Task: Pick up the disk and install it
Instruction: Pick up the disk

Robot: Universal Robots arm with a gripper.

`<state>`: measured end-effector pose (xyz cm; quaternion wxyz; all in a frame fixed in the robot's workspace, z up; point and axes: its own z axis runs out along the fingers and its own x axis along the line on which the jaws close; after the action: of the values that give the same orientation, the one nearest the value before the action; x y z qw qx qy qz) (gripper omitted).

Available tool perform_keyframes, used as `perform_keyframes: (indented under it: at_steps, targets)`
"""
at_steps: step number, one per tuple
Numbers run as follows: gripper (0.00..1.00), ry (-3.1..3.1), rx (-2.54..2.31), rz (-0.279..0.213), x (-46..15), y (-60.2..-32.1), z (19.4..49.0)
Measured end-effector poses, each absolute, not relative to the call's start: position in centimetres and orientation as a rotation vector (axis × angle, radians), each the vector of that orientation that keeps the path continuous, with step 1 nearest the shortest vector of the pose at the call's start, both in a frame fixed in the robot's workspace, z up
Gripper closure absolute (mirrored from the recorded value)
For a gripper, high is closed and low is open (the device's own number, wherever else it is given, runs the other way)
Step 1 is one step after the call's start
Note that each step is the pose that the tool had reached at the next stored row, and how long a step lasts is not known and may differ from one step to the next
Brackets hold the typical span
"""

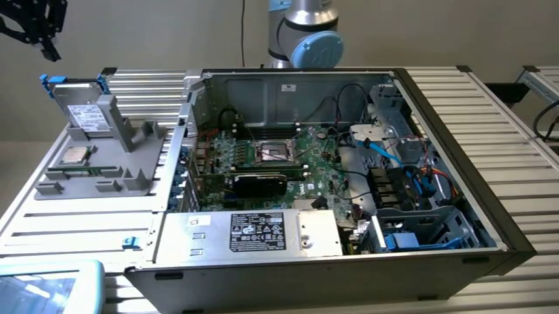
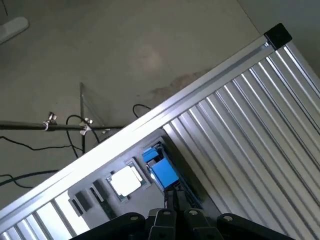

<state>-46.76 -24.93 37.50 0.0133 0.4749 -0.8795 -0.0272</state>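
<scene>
We see the tool (image 2: 172, 196), jaws closed and empty, hanging above the disk (image 1: 85, 112), which seemingly stands on end in its grey holder (image 1: 133, 139).

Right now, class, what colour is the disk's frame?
The frame is bright blue; the exterior view shows it best.

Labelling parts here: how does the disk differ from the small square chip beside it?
The disk stands propped on edge; the chip lies flat. The disk is larger and rectangular, the chip small and square. The disk has a blue frame, the chip none. Both are silver-grey, on the grey holder.
</scene>
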Motion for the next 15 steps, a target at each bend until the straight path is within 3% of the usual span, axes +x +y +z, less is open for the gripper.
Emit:
perform_keyframes:
  at_steps: [8, 15]
  targets:
    - [0.89, -2.623, 1.672, -0.078, -46.77, -24.92, 37.49]
    - [0.89, -2.526, 1.804, -0.044, -46.76, -24.93, 37.48]
